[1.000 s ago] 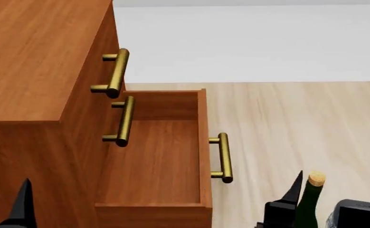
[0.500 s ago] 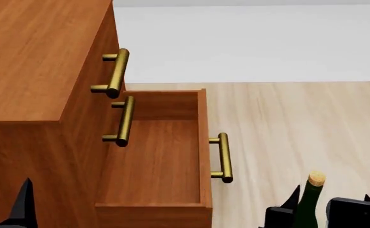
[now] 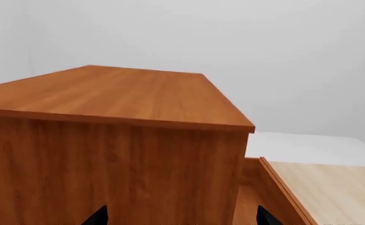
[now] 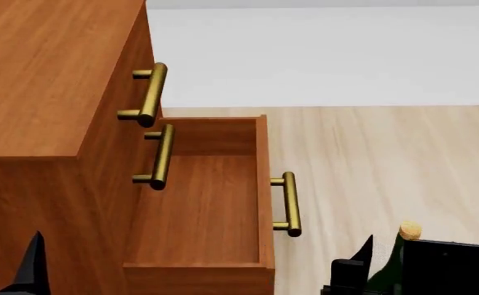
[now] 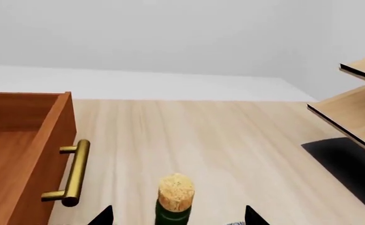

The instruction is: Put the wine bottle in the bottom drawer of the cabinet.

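Observation:
The wine bottle (image 4: 409, 232) stands on the floor at the lower right, with its tan cork and dark green neck (image 5: 173, 214) showing. My right gripper (image 5: 177, 218) is open, with its fingertips wide apart on either side of the neck. One fingertip (image 4: 362, 247) shows in the head view, and the gripper body hides the bottle's lower part. The cabinet (image 4: 50, 80) stands at the left. Its bottom drawer (image 4: 198, 209) is pulled out and empty, and its brass handle (image 4: 288, 204) faces the bottle. My left gripper (image 3: 181, 218) is open and empty, close to the cabinet's side (image 3: 107, 168).
Two upper drawer fronts with brass handles (image 4: 151, 93) (image 4: 162, 157) stay shut above the open drawer. A pale wood rack (image 5: 357, 110) on a black base (image 5: 348, 161) stands to the right of the bottle. Light wood floor (image 4: 387, 160) lies between the drawer and the bottle.
My right gripper has sunk lower around the bottle, and its body now covers more of it. The cork has stayed in place. The left arm has barely moved.

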Controlling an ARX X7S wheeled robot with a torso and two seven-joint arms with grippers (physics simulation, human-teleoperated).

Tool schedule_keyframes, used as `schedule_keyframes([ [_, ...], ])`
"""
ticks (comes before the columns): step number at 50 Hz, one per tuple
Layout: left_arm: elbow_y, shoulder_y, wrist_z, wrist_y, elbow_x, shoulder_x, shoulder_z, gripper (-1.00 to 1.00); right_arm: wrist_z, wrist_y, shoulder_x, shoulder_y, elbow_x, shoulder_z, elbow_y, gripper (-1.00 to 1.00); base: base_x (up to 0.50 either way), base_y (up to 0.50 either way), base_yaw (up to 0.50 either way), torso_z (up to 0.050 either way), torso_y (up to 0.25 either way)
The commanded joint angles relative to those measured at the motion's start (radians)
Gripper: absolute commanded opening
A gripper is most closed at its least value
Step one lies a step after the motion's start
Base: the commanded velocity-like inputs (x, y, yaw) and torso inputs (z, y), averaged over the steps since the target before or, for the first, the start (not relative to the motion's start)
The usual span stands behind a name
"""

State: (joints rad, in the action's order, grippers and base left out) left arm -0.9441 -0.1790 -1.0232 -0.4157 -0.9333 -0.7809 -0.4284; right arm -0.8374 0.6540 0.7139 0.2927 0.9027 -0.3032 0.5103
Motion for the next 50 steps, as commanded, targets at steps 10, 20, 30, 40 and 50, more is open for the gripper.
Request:
schedule_keyframes([
  [10,0.000,-0.016,-0.009,-0.016,-0.009,0.008,-0.018,1.00,0.062,0.001,-0.047,0.069,-0.033,-0.049,-0.128,1.00,0.00,0.00,0.00,0.000,0.000],
  [20,0.014,-0.013,-0.003,-0.009,-0.001,0.010,-0.021,1.00,0.084,0.011,-0.042,0.097,-0.033,-0.052,-0.160,1.00,0.00,0.00,0.00,0.000,0.000],
  [30,0.016,-0.019,-0.009,-0.016,0.002,0.012,-0.028,1.00,0.099,-0.017,-0.048,0.088,-0.043,-0.046,-0.195,1.00,0.00,0.00,0.00,0.000,0.000],
  [40,0.029,-0.019,0.001,-0.011,0.001,0.014,-0.033,1.00,0.124,-0.042,-0.067,0.097,-0.059,-0.054,-0.237,-1.00,0.00,0.00,0.00,0.000,0.000],
  [50,0.028,-0.029,0.000,-0.015,0.001,0.016,-0.038,1.00,0.127,-0.016,-0.058,0.114,-0.054,-0.065,-0.230,-1.00,0.00,0.00,0.00,0.000,0.000],
])
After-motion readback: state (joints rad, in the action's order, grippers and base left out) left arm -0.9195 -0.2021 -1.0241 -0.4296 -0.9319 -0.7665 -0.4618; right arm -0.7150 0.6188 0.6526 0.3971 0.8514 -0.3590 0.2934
